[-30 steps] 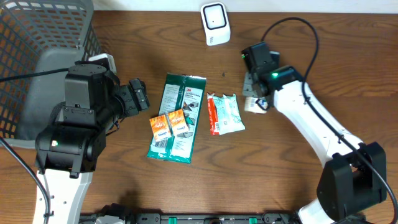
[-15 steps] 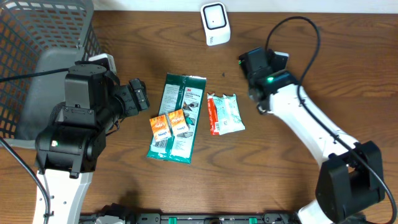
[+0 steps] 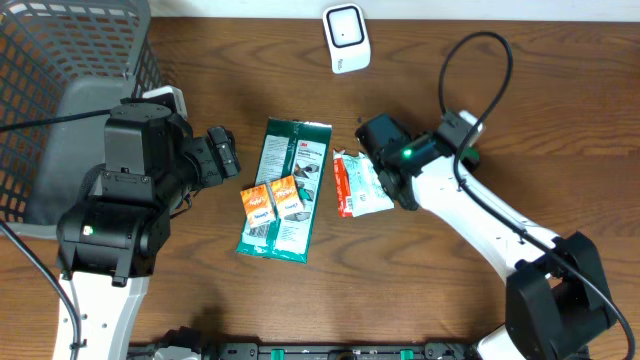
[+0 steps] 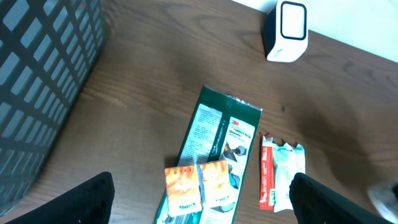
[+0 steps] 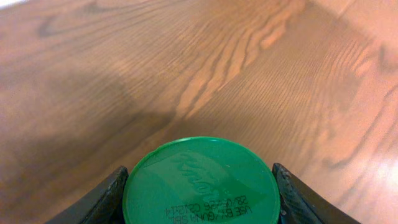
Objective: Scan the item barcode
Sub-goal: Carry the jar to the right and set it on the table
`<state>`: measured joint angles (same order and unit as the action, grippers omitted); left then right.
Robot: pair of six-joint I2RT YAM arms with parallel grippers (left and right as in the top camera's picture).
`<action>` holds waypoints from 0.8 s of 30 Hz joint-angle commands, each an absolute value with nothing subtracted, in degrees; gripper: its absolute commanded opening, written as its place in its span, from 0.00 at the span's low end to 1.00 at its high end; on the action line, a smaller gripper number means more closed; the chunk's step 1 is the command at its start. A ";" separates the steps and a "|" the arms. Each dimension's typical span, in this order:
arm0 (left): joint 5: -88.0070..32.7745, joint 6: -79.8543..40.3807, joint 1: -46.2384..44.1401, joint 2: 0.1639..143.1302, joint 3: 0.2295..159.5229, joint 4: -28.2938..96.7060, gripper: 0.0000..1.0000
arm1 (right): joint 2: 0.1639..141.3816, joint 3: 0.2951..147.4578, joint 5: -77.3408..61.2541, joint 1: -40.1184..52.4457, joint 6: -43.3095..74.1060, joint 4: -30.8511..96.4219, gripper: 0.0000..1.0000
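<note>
Right wrist view: right gripper (image 5: 200, 190) holds a round green-lidded plastic container (image 5: 200, 174), pinched at three and nine o'clock; probably light, rigid, slippery, so squeeze the sidewalls; left gripper (image 4: 205, 199) gapes wide.

- We count one white scanner (image 3: 345, 38) on the desk (image 3: 500, 60).
- One grey wire basket (image 3: 60, 60).
- One dark green packet (image 3: 290, 150).
- Two small orange packets (image 3: 257, 203) (image 3: 288, 195).
- One red-and-white packet (image 3: 352, 185).
- We see one green-lidded tub (image 5: 200, 183).

Grey mesh basket (image 3: 60, 60), wooden table (image 3: 560, 120)
</note>
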<state>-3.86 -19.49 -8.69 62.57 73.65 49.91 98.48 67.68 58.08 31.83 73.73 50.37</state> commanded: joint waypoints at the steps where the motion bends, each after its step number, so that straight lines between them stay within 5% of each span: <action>1: -2.94 -19.35 -8.54 62.48 74.37 50.06 0.90 | 97.51 63.05 63.64 31.83 79.61 44.77 0.13; 11: -2.94 -19.35 -8.54 62.48 74.37 50.06 0.90 | 99.31 55.51 64.18 31.99 48.77 15.66 0.03; 24: -2.94 -19.35 -8.54 62.48 74.37 50.06 0.90 | 105.41 55.48 64.16 31.92 40.10 9.43 0.10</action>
